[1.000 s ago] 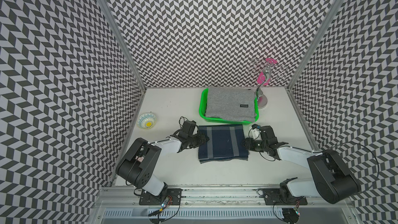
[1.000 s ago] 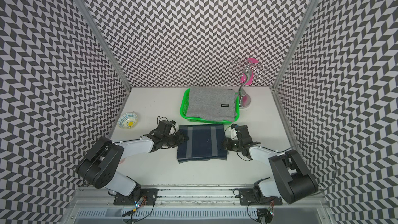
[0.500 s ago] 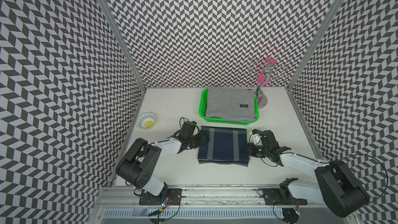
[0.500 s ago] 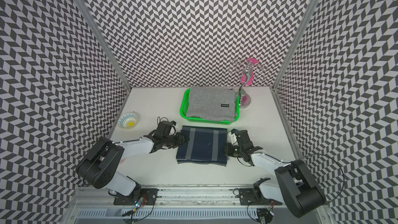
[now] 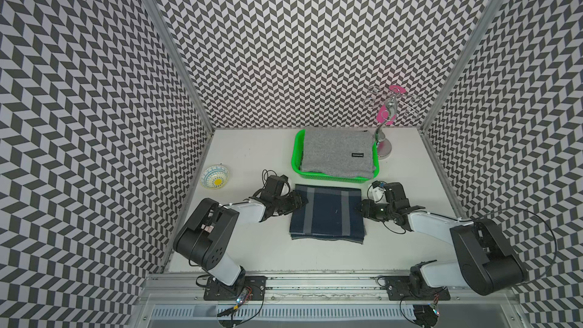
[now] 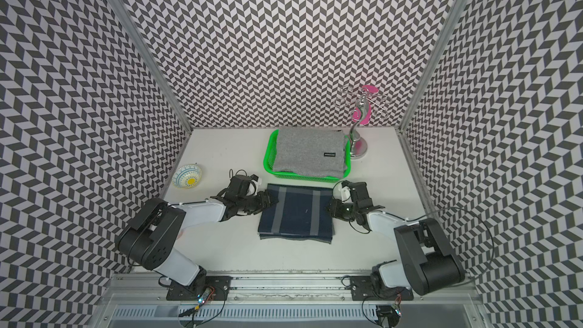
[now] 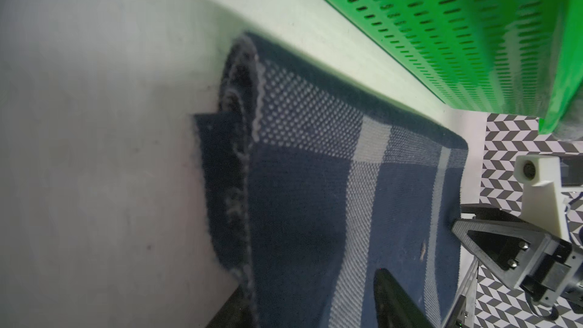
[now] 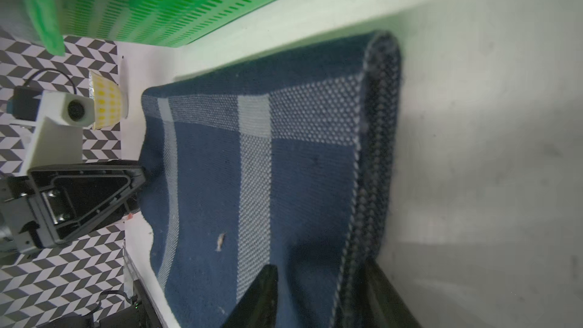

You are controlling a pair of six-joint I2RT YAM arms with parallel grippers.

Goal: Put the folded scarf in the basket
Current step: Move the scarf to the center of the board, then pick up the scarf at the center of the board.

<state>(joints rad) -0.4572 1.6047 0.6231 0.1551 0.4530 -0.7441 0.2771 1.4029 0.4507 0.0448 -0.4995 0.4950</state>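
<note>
White arm links point(image 5: 249, 212) between bulky black joint housings point(image 5: 205, 238).

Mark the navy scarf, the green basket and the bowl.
navy scarf point(image 5: 328, 214): in a top view, centre of upper face.
green basket point(image 5: 297, 156): in a top view, left wall.
bowl point(image 5: 217, 181): in a top view, yellow centre.

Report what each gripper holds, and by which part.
Nothing is gripped. The blue scarf lies flat on the table; the left gripper and right gripper straddle its opposite side edges with jaws apart.
</note>
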